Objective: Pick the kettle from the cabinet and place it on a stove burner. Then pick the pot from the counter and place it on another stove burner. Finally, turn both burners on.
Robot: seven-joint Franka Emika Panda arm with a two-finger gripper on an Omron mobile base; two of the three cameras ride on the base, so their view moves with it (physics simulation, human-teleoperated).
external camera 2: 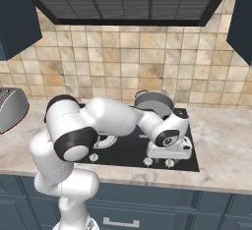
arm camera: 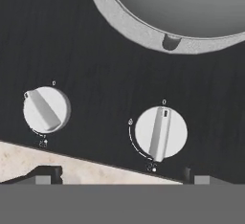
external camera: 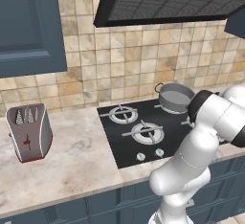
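The pot [external camera: 175, 97] is sitting on a back burner of the cooktop [external camera: 119, 144], toward its back right corner. The gripper [external camera 2: 170, 151] is hanging over the front edge — jaws spread wide, gripping nothing — with two silver knobs [arm camera: 161, 133] lying ahead of its fingertips [arm camera: 48, 174]. A toaster [external camera: 29, 132] is standing on the counter [external camera: 76, 161] near its left edge.

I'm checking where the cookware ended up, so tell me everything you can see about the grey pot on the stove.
The round grey metal pot is wide and shallow, with a plain matte interior that looks empty. One small dark loop handle sticks out at its rim on the left. It stands upright on a rear burner of the black glass cooktop, near the beige tiled wall, under the dark hood. The robot's white arm partly covers it from the right base view. Nothing grips it.
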